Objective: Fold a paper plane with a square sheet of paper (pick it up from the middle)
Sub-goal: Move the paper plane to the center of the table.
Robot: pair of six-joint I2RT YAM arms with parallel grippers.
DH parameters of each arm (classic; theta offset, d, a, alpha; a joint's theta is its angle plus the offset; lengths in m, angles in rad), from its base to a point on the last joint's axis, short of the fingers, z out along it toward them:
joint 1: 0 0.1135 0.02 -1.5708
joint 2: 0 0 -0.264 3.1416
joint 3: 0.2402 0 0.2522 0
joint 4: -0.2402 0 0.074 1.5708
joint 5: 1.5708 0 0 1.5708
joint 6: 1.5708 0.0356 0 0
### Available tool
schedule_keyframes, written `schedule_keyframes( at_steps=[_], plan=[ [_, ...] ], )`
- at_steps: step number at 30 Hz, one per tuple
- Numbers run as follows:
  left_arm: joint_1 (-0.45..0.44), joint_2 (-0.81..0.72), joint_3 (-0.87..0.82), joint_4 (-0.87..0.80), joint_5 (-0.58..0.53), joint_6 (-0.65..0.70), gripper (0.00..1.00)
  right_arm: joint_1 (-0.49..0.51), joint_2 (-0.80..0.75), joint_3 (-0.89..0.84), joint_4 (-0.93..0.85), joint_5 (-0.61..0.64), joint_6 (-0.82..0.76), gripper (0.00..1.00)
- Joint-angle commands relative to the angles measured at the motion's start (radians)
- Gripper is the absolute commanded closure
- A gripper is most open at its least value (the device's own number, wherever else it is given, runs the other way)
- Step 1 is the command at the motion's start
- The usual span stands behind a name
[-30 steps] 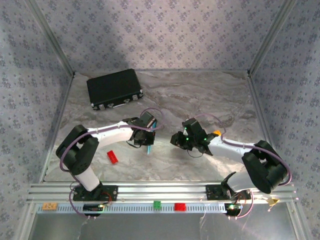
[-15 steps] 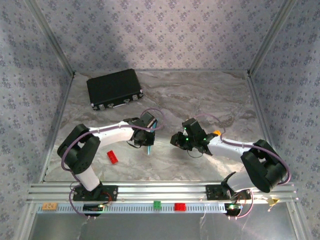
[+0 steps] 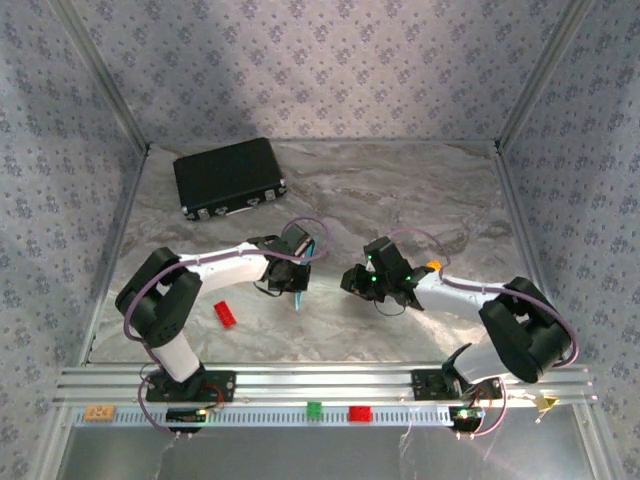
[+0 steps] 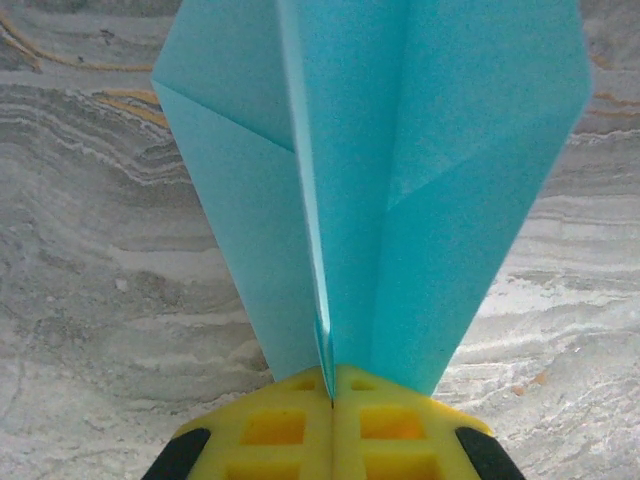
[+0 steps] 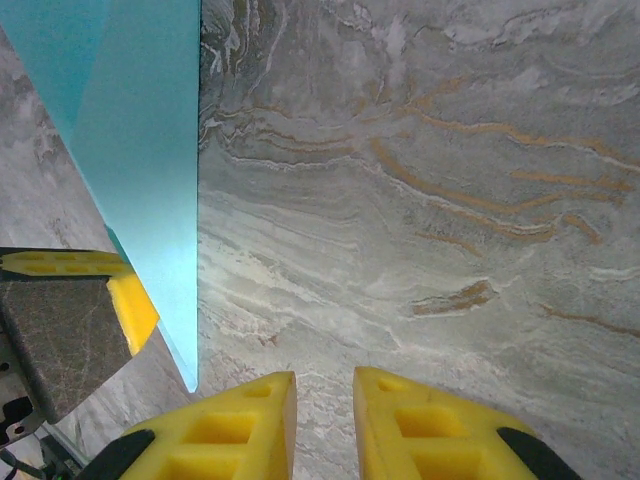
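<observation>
The left gripper (image 4: 332, 385) is clenched on the paper plane (image 4: 420, 150) at its centre crease, over the table (image 4: 90, 300). The right gripper (image 5: 324, 400), slightly parted and empty, sits near. A careless approach could crumple or dislodge the thin paper.

A black rectangular case (image 3: 228, 176) is seen lying at the far left of the grey marbled counter (image 3: 400, 190). A small red brick (image 3: 225, 314) is set near the left arm. A sliver of the light-blue paper plane (image 3: 300, 298) is seen at the left claw (image 3: 296, 284), and the right claw (image 3: 350, 281) is turned toward it, close by.
</observation>
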Motion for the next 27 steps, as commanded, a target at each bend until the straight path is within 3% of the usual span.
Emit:
schedule_keyframes(
  at_steps=[1, 11, 27],
  plan=[
    [-0.012, -0.028, 0.037, -0.055, -0.037, -0.008, 0.97, 0.004, 0.010, 0.020, -0.007, -0.004, -0.019, 0.77],
    [-0.029, -0.023, 0.056, -0.097, -0.089, -0.026, 0.96, 0.004, 0.012, 0.021, -0.007, -0.002, -0.020, 0.77],
    [-0.037, 0.005, 0.067, -0.096, -0.078, -0.016, 0.90, 0.003, 0.014, 0.020, -0.009, -0.004, -0.020, 0.76]
  ],
)
